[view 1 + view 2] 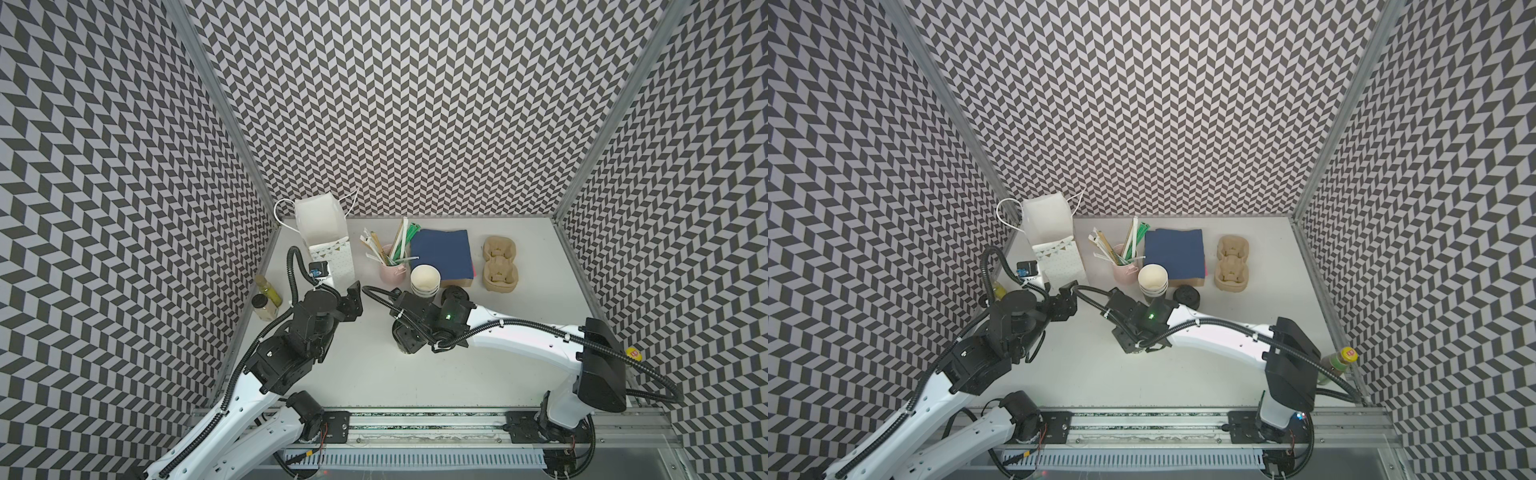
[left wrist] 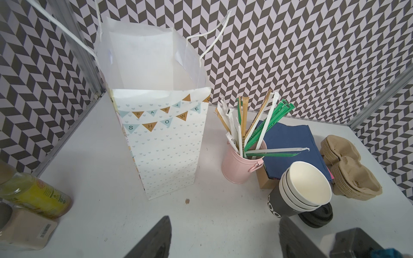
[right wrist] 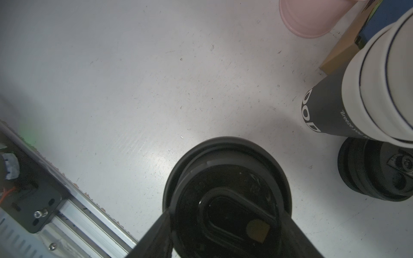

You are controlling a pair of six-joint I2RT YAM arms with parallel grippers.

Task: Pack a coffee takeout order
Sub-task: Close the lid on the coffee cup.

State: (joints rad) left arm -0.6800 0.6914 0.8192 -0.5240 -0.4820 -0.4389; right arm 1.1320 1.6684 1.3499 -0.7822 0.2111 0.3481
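Note:
A dark cup topped by a black lid [image 3: 228,178] stands on the white table, near the front middle. My right gripper [image 3: 225,214] is shut on it, one finger on each side of the lid's raised centre. In both top views the wrist [image 1: 409,332] covers the cup. My left gripper [image 2: 223,241] hangs open above bare table with nothing between its fingers, near the white gift bag [image 2: 161,134]. The navy-blue napkin [image 1: 442,253] tops a pile at the back. The tan pulp carrier [image 1: 500,266] lies to its right.
A stack of lidless white-lined cups [image 1: 424,280] and a pile of black lids [image 1: 455,297] stand just behind my right wrist. A pink bucket of straws [image 1: 390,266] stands beside the bag. Bottles [image 1: 266,299] line the left wall, and another bottle [image 1: 1339,361] stands at the right edge.

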